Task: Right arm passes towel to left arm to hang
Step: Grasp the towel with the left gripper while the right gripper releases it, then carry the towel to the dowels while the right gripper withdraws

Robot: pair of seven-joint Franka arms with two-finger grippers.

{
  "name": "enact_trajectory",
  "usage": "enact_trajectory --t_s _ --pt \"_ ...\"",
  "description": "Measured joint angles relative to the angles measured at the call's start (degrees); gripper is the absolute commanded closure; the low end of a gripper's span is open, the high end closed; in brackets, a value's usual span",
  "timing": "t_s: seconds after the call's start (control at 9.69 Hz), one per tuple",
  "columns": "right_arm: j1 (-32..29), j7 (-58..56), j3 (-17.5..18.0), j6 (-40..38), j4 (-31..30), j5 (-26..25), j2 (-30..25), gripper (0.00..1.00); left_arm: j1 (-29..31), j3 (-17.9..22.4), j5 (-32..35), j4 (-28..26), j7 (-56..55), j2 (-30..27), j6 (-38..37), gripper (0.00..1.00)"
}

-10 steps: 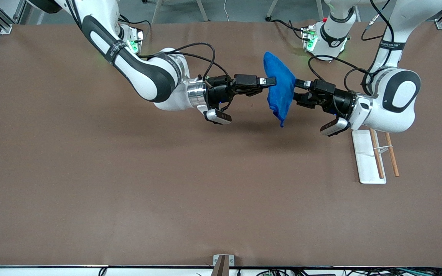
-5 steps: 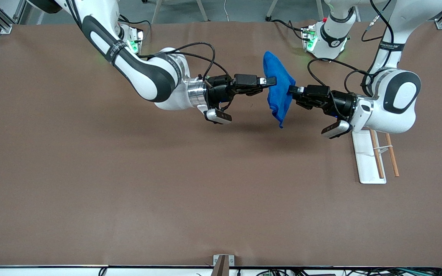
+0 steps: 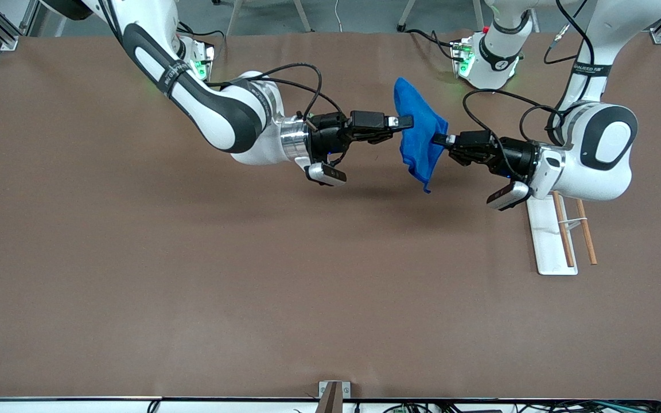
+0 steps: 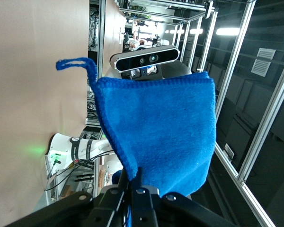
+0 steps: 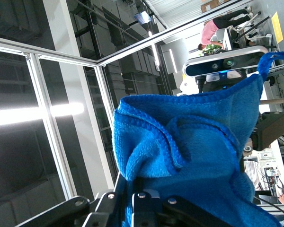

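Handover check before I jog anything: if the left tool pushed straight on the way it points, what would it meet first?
The towel it is already shut on, then probably the right tool, also clamped on the cloth and facing it over the table; their exact heights are hard to compare.

Brown table point(image 3: 135, 275); white rack base point(image 3: 548, 238) with wooden rods point(image 3: 586, 235) at left arm's end.

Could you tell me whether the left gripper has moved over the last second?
Yes. The left gripper has slid slightly toward the white rack at its end of the table, and its jaws are now shut on the towel's edge.
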Motion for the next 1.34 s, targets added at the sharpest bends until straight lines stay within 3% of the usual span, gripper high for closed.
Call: enact_trajectory --t_s 0.1,0.31,0.41,0.72,1.03,1.34 --pt "-0.05 -0.12 0.04 4.29 0.34 0.0 -0.06 0.0 0.61 0.01 2.03 1.29 -0.8 -0.01 0.0 1.0" --pt "-0.39 -0.26 0.04 11.58 0.99 -3.2 -0.48 0.0 2.04 0.03 6.72 4.89 -3.62 -0.02 0.01 1.0" --pt "-1.28 0.26 -0.01 12.73 0.83 -7.95 -0.59 0.0 2.47 0.04 9.45 7.02 -5.05 -0.03 0.01 1.0" --pt "-5.74 2.06 -3.44 13.0 -1.27 -27.92 -0.41 0.0 2.58 0.08 19.11 11.24 -6.87 0.12 3.35 1.0" --pt "-6.69 3.61 -13.41 7.89 -1.72 -46.25 -0.15 0.0 2.83 0.24 31.22 15.81 -6.87 1.45 8.64 1.0" --pt "-7.13 14.7 -22.98 2.12 -0.24 -69.4 -0.39 0.0 2.64 3.18 41.43 17.31 -6.83 2.64 13.17 1.0"
